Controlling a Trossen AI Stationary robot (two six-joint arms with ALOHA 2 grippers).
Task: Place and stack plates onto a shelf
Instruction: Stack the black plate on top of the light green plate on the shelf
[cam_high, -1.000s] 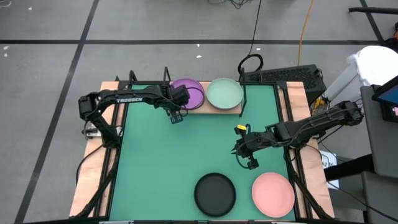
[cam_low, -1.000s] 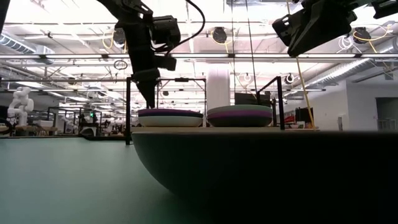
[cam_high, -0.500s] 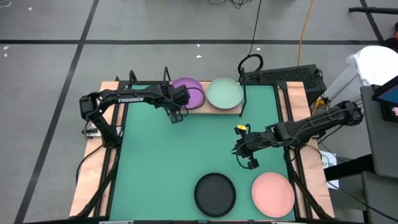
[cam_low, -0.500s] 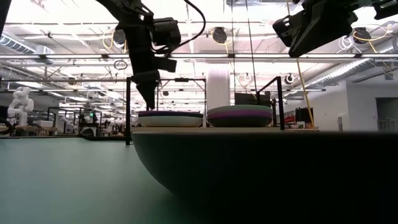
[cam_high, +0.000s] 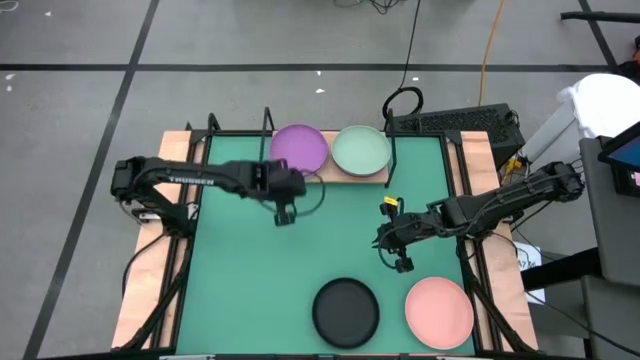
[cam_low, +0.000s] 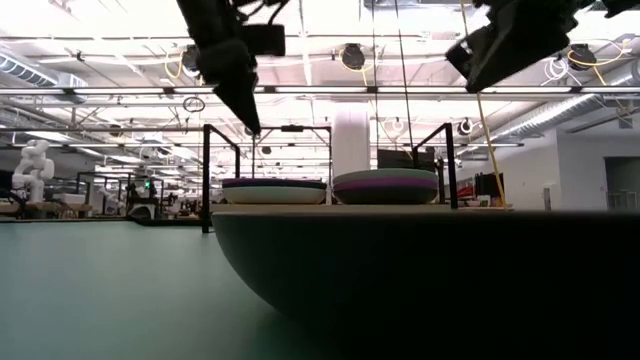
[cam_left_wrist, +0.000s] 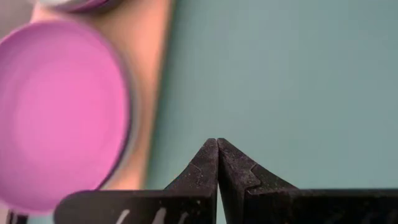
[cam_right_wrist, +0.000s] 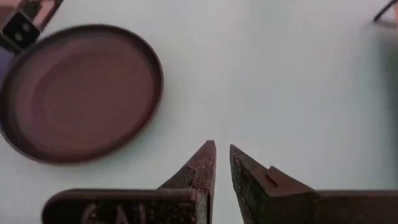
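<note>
"TROSSEN" on left arm | light-wood wire-framed shelf (cam_high: 345, 176) holds round purple plate (cam_high: 300, 149), pale mint plate (cam_high: 361, 150) | matte black plate (cam_high: 346, 311), salmon pink plate (cam_high: 439, 311) on green surface (cam_high: 250, 270) | left gripper (cam_high: 283, 213) jaws closed, empty | right gripper (cam_high: 394, 254) jaws slightly apart, empty

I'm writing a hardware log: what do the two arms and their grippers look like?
Both arms are dark, slim and jointed. The left arm bears white lettering. The right arm has a yellow tag by the right gripper. The left gripper has black wedge-shaped fingers with notched inner edges.
</note>
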